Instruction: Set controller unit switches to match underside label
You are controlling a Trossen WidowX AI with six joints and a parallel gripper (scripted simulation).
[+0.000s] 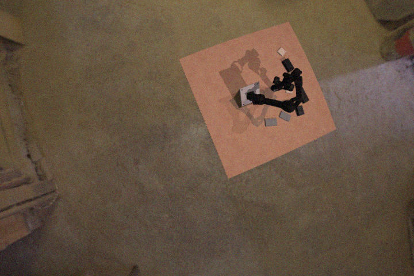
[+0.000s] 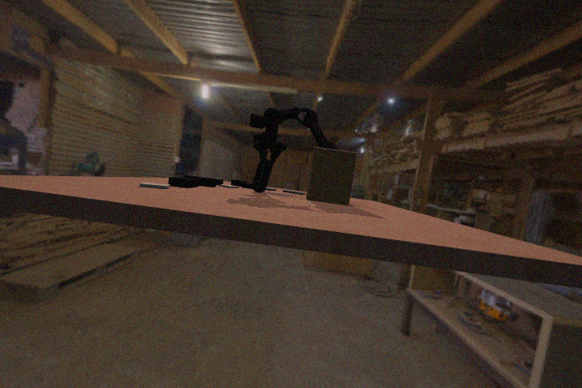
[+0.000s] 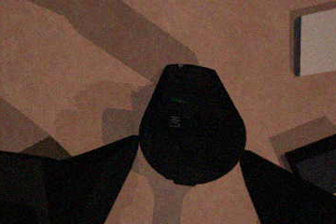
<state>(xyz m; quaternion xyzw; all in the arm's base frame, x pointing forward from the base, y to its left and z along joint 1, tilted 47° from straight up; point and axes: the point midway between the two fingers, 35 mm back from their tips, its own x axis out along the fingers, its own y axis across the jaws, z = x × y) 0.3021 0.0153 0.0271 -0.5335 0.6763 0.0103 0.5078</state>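
Note:
The dark controller unit [image 1: 275, 87] [image 2: 263, 174] [image 3: 192, 93] is held up on end, slightly tilted, its lower end very low over or at the bench; contact cannot be told. In the wrist view it is nearly black, with a faint green streak and faint white marks on the side that shows. My gripper [image 1: 282, 83] [image 2: 265, 156] [image 3: 189, 148] points down and is shut on the unit, one finger at each side of it. The switch positions are too dark to read. The label on the underside does not show.
Dark modules [image 1: 287, 65] [image 1: 305, 95] [image 1: 299, 110] lie around the hand; one dark module [image 3: 322, 170] is at right in the wrist view, below a pale module [image 3: 325, 42]. Grey plates [image 1: 271, 122] [image 1: 284, 116] and a pale tile [image 1: 281, 51] lie on the bench. The arm stands on a tall block [image 2: 331, 175].

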